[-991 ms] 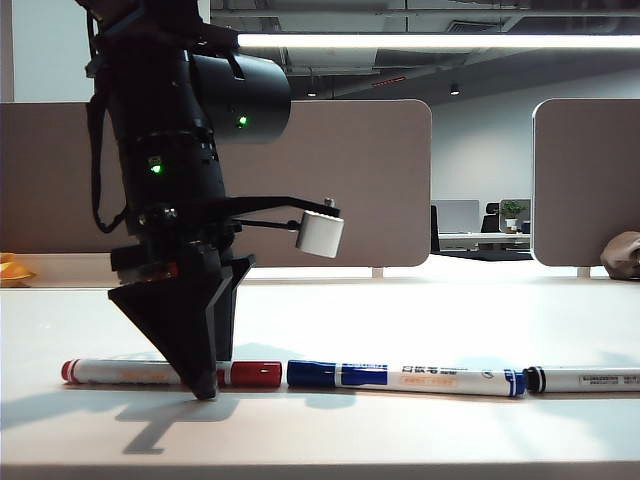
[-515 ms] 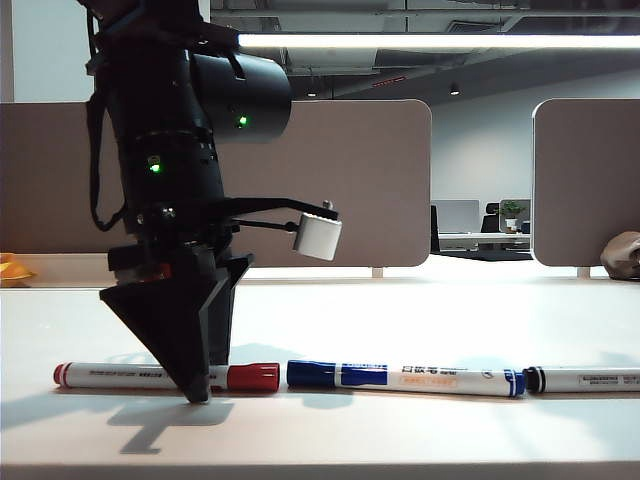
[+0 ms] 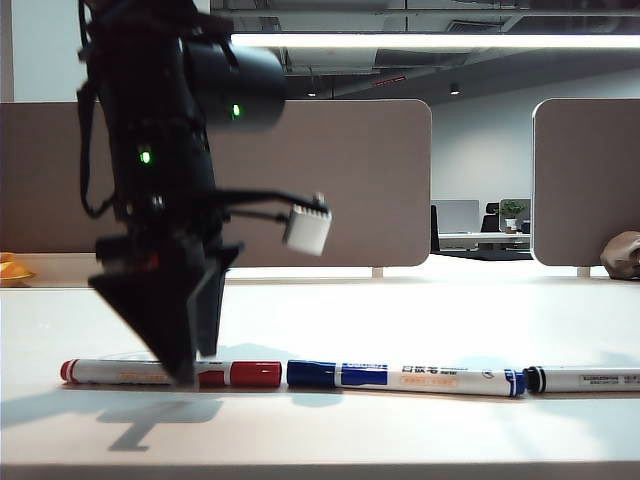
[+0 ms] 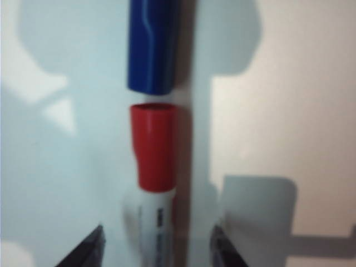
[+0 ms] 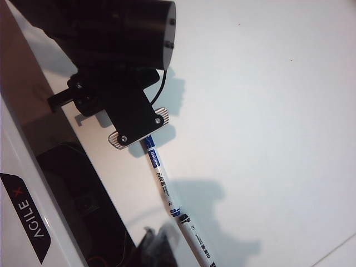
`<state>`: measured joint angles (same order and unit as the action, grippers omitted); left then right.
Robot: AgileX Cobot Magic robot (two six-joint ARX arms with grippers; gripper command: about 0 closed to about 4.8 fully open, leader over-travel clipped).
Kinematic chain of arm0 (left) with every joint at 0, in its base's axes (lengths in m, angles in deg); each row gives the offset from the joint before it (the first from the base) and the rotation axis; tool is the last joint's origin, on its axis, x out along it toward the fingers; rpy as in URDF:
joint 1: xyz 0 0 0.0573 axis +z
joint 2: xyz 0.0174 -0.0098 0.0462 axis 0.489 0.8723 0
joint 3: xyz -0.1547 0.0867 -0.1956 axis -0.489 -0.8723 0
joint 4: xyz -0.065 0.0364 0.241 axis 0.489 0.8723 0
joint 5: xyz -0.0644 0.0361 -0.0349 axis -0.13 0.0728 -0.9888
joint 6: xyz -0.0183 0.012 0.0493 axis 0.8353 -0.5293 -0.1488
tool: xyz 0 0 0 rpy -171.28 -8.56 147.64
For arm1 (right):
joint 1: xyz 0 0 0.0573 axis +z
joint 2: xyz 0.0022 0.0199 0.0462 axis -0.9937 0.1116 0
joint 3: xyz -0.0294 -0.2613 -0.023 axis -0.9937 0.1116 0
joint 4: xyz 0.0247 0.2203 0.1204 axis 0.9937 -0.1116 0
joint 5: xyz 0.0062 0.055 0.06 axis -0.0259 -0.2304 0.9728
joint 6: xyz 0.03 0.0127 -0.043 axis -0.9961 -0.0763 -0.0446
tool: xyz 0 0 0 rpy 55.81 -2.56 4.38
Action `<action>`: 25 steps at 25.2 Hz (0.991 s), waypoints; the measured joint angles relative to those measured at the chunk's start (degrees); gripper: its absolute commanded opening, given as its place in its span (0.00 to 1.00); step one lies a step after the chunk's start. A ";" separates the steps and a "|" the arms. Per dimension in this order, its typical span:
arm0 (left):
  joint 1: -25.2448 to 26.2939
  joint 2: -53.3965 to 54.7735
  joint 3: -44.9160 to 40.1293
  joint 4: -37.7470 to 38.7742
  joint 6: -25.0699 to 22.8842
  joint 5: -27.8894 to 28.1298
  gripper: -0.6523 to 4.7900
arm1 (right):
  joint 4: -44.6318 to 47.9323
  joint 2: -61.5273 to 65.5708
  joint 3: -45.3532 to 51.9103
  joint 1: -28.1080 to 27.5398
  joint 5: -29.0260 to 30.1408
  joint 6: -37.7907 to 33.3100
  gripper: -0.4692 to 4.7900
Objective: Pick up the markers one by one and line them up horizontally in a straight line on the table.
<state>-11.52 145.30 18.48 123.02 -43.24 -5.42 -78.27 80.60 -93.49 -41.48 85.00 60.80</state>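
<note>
Three markers lie end to end in a row on the off-white table (image 3: 400,320): the red marker (image 3: 250,374) on the left, the blue marker (image 3: 400,377) in the middle, and the black marker (image 3: 590,379) running out of the exterior view on the right. My left gripper (image 3: 188,372) points down over the red marker's barrel. It is open: in the left wrist view the fingers (image 4: 86,253) stand apart on either side of the barrel (image 4: 153,233), clear of it. The red cap (image 4: 153,147) nearly meets the blue cap (image 4: 153,44). My right gripper (image 5: 154,245) is shut and empty high above the table.
Grey-brown partition panels (image 3: 340,180) stand behind the table. A yellow object (image 3: 12,270) sits at the far left edge and a brownish lump (image 3: 624,255) at the far right. The table's front edge (image 3: 400,465) runs close below the row.
My left gripper has spread its fingers, then lifted slightly and leaned left. The red marker lies on the table in line with the blue one.
</note>
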 measured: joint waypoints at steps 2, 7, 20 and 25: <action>-0.02 -1.97 0.02 -0.07 0.02 0.02 0.58 | 0.00 0.02 0.00 0.00 0.02 0.00 0.08; -0.04 -7.93 0.00 -0.28 2.64 1.11 0.39 | 0.00 0.02 0.00 0.00 0.00 0.00 0.08; -0.02 -35.52 -0.07 -4.79 20.61 9.03 0.11 | 10.08 -6.58 0.11 -0.04 0.04 0.35 0.08; 0.00 -46.51 0.04 -11.06 29.62 9.03 0.11 | 16.41 -11.87 0.02 -0.28 3.54 -0.42 0.08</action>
<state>-11.52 98.79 18.52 111.96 -13.63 3.60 -61.85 68.73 -93.47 -41.77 88.54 60.38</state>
